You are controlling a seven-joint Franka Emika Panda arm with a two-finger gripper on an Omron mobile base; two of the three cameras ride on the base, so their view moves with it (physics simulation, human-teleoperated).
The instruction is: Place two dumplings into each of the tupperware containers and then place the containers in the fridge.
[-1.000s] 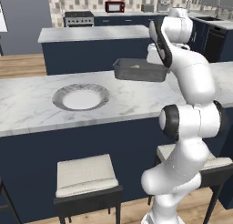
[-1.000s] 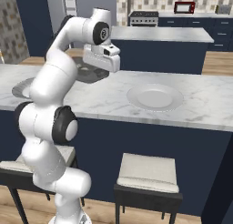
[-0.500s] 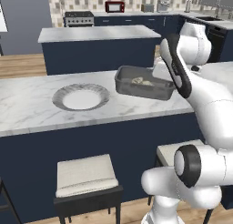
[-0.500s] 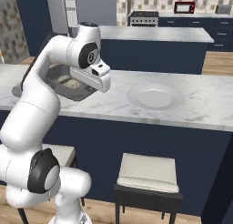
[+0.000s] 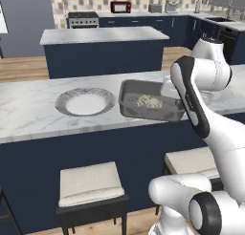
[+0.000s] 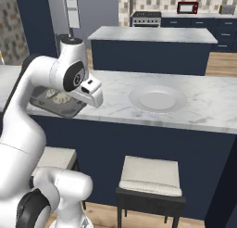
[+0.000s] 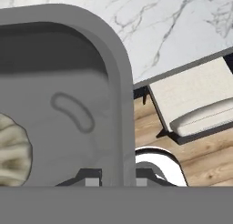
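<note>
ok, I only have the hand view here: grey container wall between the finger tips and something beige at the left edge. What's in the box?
Observer: Dumplings, a pale lumpy heap sitting in the middle of the tupperware container.
Operator: Is the box on the counter or in the air?
Observer: It seems lifted: in the right base view its near corner hangs past the marble counter edge, with the gripper shut on its wall.
Operator: Anything else on that counter?
Observer: A round white plate, apart from the container, on the side away from the arm.
</note>
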